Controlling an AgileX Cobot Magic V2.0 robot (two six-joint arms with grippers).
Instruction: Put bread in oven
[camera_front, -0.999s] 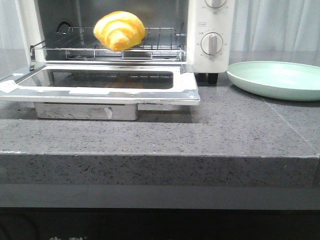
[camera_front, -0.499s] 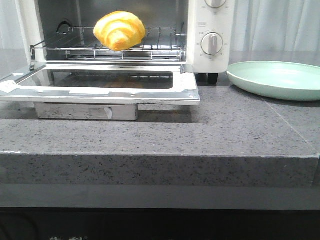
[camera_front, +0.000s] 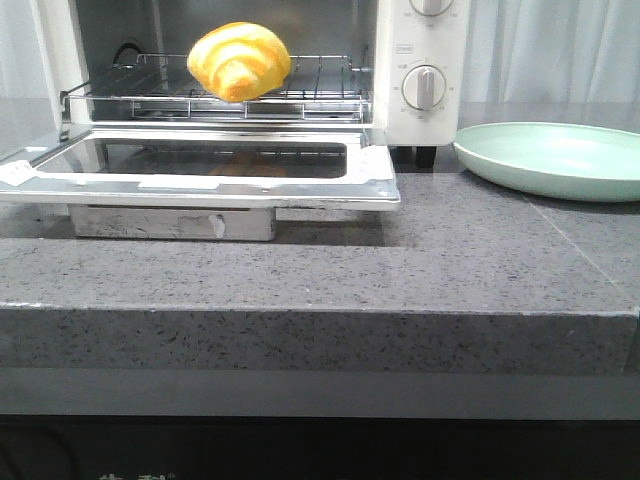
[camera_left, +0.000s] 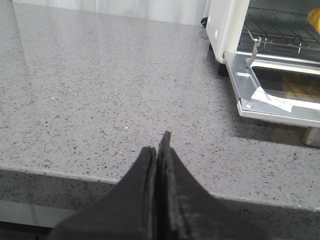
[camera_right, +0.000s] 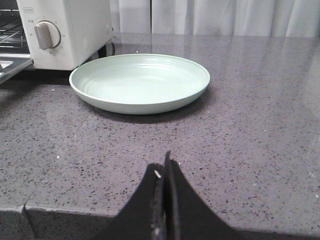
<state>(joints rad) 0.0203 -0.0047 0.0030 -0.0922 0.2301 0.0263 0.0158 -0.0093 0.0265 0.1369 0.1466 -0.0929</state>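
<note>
Golden: one bread (camera_front: 239, 61) in one oven (camera_front: 420, 60); one plate (camera_front: 555, 158).

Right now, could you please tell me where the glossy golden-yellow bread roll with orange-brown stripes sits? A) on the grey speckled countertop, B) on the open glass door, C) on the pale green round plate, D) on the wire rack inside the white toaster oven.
D: the bread rests on the wire rack inside the oven, whose door hangs open; the plate is empty.
</note>
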